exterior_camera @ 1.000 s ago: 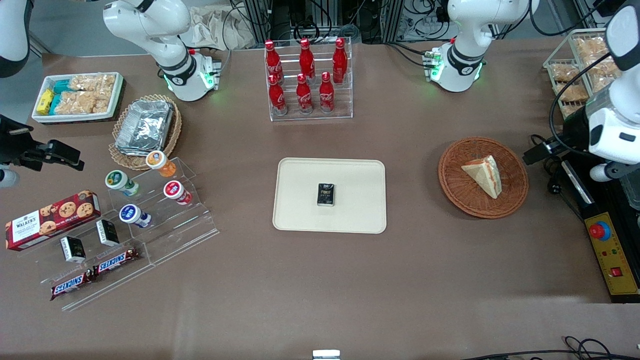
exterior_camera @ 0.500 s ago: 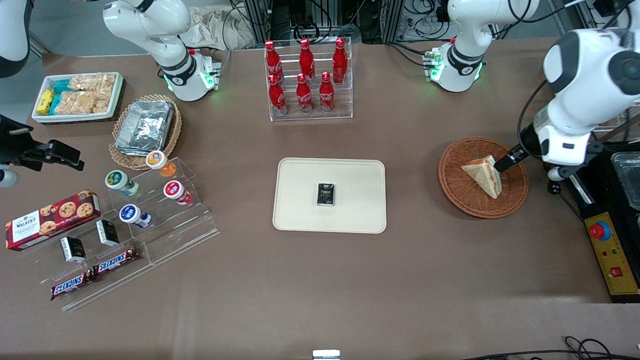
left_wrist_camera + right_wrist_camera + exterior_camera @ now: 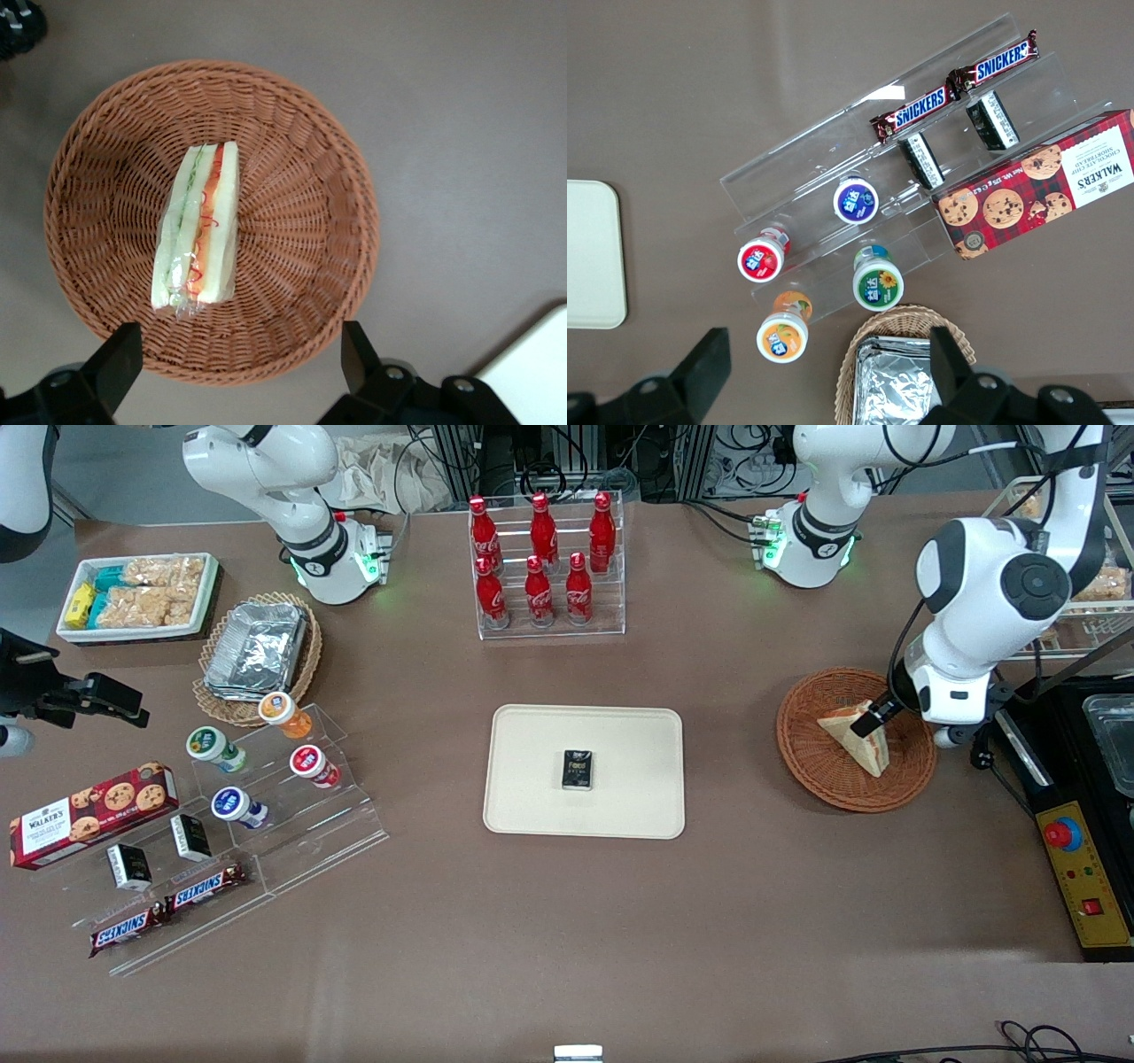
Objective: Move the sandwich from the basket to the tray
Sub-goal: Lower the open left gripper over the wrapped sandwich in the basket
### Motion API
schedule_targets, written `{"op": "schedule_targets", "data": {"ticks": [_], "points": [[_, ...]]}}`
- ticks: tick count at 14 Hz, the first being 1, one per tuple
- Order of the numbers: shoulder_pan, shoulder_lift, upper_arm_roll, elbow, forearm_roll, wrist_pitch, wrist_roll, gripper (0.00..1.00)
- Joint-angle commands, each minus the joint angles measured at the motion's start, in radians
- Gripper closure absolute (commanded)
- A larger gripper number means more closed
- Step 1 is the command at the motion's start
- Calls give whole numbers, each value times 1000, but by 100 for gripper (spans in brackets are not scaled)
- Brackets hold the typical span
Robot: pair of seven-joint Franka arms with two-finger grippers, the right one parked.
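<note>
The sandwich, a wrapped white wedge with red and green filling, lies in the round reddish-brown basket toward the working arm's end of the table. My left gripper hovers above the sandwich and the basket. In the left wrist view the gripper is open, its fingers wide apart over the basket's rim with nothing between them. The cream tray lies mid-table beside the basket; its corner shows in the wrist view.
A small black packet lies on the tray. A rack of red bottles stands farther from the camera. A control box and a wire basket of snacks sit at the working arm's end. Snack racks fill the parked arm's end.
The left arm has swung in from the table's end over the basket, bringing the gripper from outside the basket to above the sandwich.
</note>
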Motion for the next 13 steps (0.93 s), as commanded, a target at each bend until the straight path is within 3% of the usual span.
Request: {"op": "schedule_targets", "data": {"ticks": [1, 13], "points": [[6, -17, 0, -76, 47, 82, -31, 0], [33, 100, 7, -186, 78, 333, -31, 0]]}}
